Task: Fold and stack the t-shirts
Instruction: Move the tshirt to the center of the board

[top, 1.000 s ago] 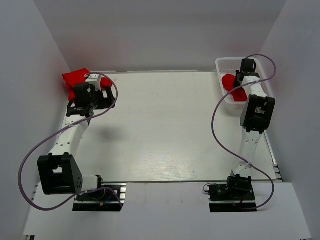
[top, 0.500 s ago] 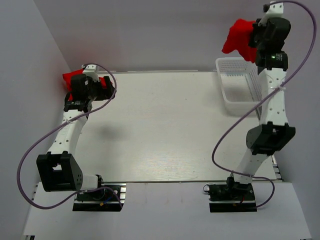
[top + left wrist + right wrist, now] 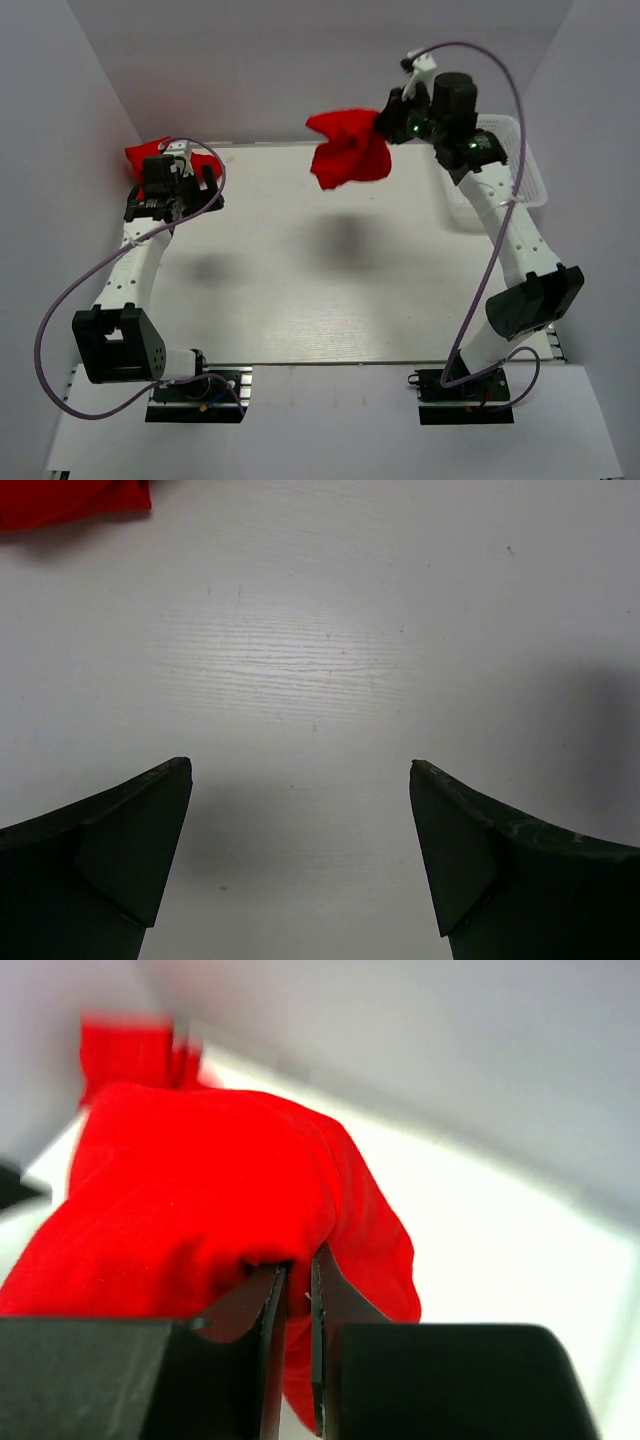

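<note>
One t-shirt (image 3: 345, 150) hangs bunched above the surface (image 3: 330, 300), right pincer (image 3: 297, 1272) clenched on it | second t-shirt (image 3: 148, 158) far-left; left pincer (image 3: 300, 810) released, empty | risk: thin pinch may slip; cloth would drop crumpled, harder to fold

The left arm (image 3: 135, 270) and right arm (image 3: 510, 235) wore white links and black joint housings, each trailing a looping purple cable (image 3: 470, 43). A green light (image 3: 414, 128) glowed on the right; the left gripper (image 3: 300, 775) had black fingers (image 3: 120, 850).
</note>
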Tool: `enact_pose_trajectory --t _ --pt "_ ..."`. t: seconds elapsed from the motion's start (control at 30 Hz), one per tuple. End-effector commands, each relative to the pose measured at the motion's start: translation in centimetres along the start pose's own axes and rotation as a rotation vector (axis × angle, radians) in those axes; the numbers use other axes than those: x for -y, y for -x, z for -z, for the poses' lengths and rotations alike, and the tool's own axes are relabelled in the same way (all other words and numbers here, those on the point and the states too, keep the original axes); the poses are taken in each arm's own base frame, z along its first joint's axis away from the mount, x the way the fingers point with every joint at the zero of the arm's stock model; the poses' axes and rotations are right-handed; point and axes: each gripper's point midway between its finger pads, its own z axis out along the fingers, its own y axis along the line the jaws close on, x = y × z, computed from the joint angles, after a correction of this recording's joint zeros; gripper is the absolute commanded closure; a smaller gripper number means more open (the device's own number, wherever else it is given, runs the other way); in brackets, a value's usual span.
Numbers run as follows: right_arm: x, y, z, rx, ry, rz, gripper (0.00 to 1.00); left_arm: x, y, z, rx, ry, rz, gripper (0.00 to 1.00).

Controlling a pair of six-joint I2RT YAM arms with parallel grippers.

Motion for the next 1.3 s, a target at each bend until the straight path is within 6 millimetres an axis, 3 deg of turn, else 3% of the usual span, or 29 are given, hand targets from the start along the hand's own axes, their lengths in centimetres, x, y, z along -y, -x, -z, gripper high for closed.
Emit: enact_pose_trajectory --t 0.0,0.03,0.1,0.17,0.2,0.27,0.3,0.37,0.4,0.43,0.47,0.5,0.53,0.57,0.6,0.63,0.67,0.7,0.77,0.8,0.83,0.97,1.0,1.03,1.07,1.17,1.27 --pt "-2.9 -5.0 -0.7 -0.102 0.110 -0.140 1.00 -0.3 1.1 1.9 0.013 0.037 0.011 0.00" --pt "-3.2 -6.3 -1.0 -0.132 0.109 -0.150 1.00 -0.2 1.4 2.3 0.023 0.035 0.010 0.00" --pt "-5.6 -8.2 -1.4 -0.189 0.166 -0.163 1.00 -0.2 1.1 2.7 0.016 0.036 0.011 0.00" --pt "-6.5 -12.2 -2.1 -0.244 0.201 -0.131 1.00 -0.1 1.6 3.3 0.037 0.033 -0.003 0.00" --pt "-8.0 -12.9 -2.2 -0.263 0.245 -0.132 1.00 -0.1 1.6 3.3 0.037 0.033 -0.004 0.00" --pt "-9.9 -11.9 -2.2 -0.276 0.324 -0.174 1.00 -0.2 1.6 3.6 0.028 0.035 -0.022 0.00" --pt "-12.1 -11.7 -1.7 -0.275 0.432 -0.180 1.00 -0.2 1.6 3.6 0.027 0.035 -0.033 0.00" --pt "-13.0 -9.3 -1.9 -0.159 0.446 -0.073 1.00 -0.2 1.5 4.0 0.029 0.035 -0.033 0.00" --pt "-13.8 -7.5 -0.7 -0.104 0.432 -0.030 1.00 -0.2 1.5 4.0 0.029 0.035 -0.033 0.00" --pt "-11.3 -7.1 -2.1 -0.034 0.277 0.001 1.00 -0.2 1.5 4.0 0.029 0.035 -0.033 0.00" --pt "-10.3 -10.3 -2.7 -0.077 0.234 0.005 1.00 -0.1 1.8 3.9 0.038 0.033 -0.034 0.00" --pt "-9.2 -13.5 -4.8 -0.164 0.202 -0.008 1.00 -0.2 1.4 3.8 0.029 0.035 -0.033 0.00" --pt "-9.2 -15.3 -2.2 -0.416 0.185 -0.054 1.00 0.0 1.4 4.0 0.024 0.025 -0.033 0.00" --pt "-10.5 -10.2 -2.2 -0.354 0.215 -0.026 1.00 0.0 1.5 4.0 0.011 0.027 -0.032 0.00" --pt "-11.3 -11.9 -3.0 -0.416 0.220 -0.035 1.00 0.0 1.6 4.0 0.003 0.028 -0.031 0.00" --pt "-12.0 -11.7 -4.9 -0.311 0.231 -0.067 1.00 -0.1 1.5 3.7 0.009 0.027 -0.041 0.00" --pt "-12.2 -18.7 -4.2 -0.397 0.245 -0.148 1.00 -0.1 1.5 3.7 0.024 0.025 -0.042 0.00" --pt "-12.5 -22.3 -4.5 -0.396 0.298 -0.178 1.00 -0.2 0.7 3.4 0.015 0.026 -0.041 0.00" --pt "-12.7 -25.4 -4.9 -0.469 0.292 -0.182 1.00 -0.3 0.5 3.3 -0.001 0.028 -0.040 0.00" --pt "-13.4 -25.4 -5.2 -0.483 0.289 -0.165 1.00 0.0 0.7 3.5 -0.002 0.016 -0.040 0.00" --pt "-13.4 -27.4 -4.8 -0.562 0.270 -0.184 1.00 0.0 0.7 3.5 -0.002 0.016 -0.040 0.00" --pt "-12.5 -28.9 -5.1 -0.557 0.226 -0.143 1.00 -0.4 0.2 3.2 -0.009 0.031 -0.048 0.00" --pt "-12.4 -29.2 -5.2 -0.560 0.224 -0.132 0.93 -0.5 0.0 2.9 -0.018 0.032 -0.047 0.00" --pt "-12.1 -29.8 -5.2 -0.583 0.220 -0.113 0.77 -0.3 0.0 2.9 -0.019 0.022 -0.047 0.00" --pt "-12.2 -29.7 -5.5 -0.594 0.219 -0.109 0.51 -0.4 -0.4 2.8 -0.029 0.023 -0.055 0.00" --pt "-10.9 -29.4 -5.7 -0.622 0.144 -0.116 0.18 -0.2 -0.4 2.8 -0.030 0.011 -0.055 0.00" --pt "-8.7 -29.0 -5.8 -0.600 0.028 -0.088 0.17 -0.1 -1.0 2.4 -0.050 0.002 -0.052 0.00"
